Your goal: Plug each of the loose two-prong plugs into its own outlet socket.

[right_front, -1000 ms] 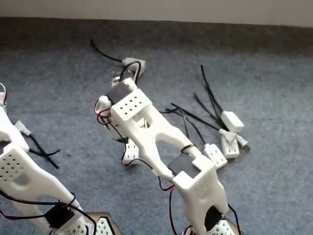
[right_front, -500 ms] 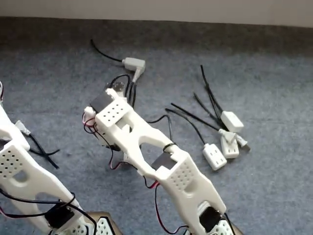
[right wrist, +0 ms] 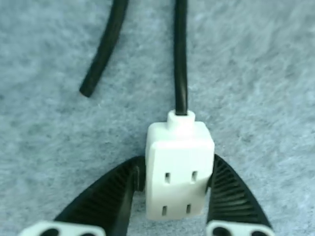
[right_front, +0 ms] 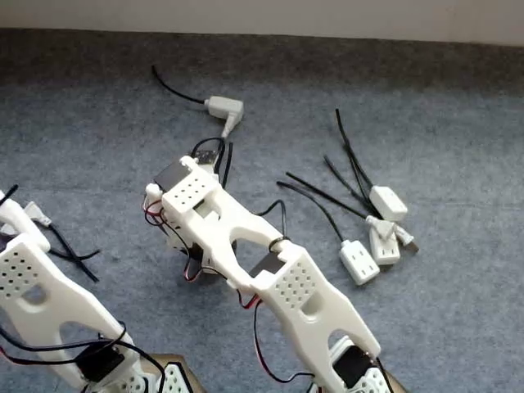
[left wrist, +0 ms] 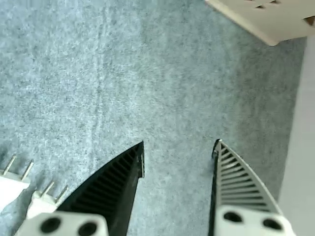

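Right gripper (right wrist: 176, 169): jaws closed in until both dark fingers press the sides of a white outlet socket (right wrist: 179, 142)
Gripped socket: flat on the grey carpet (right wrist: 256, 73), slot face up toward the wrist camera, its black cable (right wrist: 180, 54) running straight away from the claw
Second cable (right wrist: 101, 54): cut end on the carpet beside the first cable, not touching it
Left gripper (left wrist: 179, 145): partly open, nothing between the fingers, over bare carpet
Loose plugs: one white plug (left wrist: 7, 186) and another plug (left wrist: 42, 205) side by side on the carpet, just beside the left claw's dark finger, prongs showing
Right arm (right_front: 246, 237): stretched out over the middle of the carpet
Angled plug (right_front: 225, 107): beyond the right arm's wrist, well apart, black lead trailing off
Socket block (right_front: 359, 261): on the carpet at the right arm's right side, two more white blocks near it with black leads
Left arm (right_front: 33, 286): raised at the left edge, a small plug (right_front: 37, 214) close by
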Robot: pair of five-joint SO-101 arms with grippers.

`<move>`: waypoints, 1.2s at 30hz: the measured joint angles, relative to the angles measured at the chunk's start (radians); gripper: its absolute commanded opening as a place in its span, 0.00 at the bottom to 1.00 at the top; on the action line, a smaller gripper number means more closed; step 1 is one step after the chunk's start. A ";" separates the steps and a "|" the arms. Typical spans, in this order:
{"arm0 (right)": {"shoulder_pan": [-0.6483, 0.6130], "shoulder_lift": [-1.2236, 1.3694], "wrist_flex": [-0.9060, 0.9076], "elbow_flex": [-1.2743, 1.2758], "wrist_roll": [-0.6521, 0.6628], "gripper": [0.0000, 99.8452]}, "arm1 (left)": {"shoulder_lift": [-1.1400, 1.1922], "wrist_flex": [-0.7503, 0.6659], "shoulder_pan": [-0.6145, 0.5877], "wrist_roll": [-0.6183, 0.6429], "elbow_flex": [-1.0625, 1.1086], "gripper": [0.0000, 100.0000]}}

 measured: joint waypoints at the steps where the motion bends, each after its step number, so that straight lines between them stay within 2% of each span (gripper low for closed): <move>1: 0.003 0.000 0.000 0.000 0.000 0.07 | 0.000 0.017 0.000 0.000 -0.026 0.23; 9: 0.017 0.017 -0.017 -0.075 -0.009 0.07 | 0.000 0.094 0.000 0.000 -0.135 0.23; 14: 0.094 0.044 -0.051 -0.238 -0.157 0.07 | 0.000 0.114 0.000 -0.038 -0.175 0.23; 18: 0.176 0.043 -0.110 -0.310 -0.195 0.08 | 0.000 0.114 0.000 -0.081 -0.210 0.23; 24: 0.198 0.092 -0.173 -0.315 -0.189 0.08 | 0.000 0.152 0.000 -0.089 -0.247 0.23; 28: 0.201 0.138 -0.173 -0.341 -0.175 0.15 | 0.000 0.195 0.000 -0.092 -0.281 0.23; 36: 0.196 0.158 -0.181 -0.377 -0.054 0.26 | 0.000 0.215 0.000 -0.190 -0.308 0.23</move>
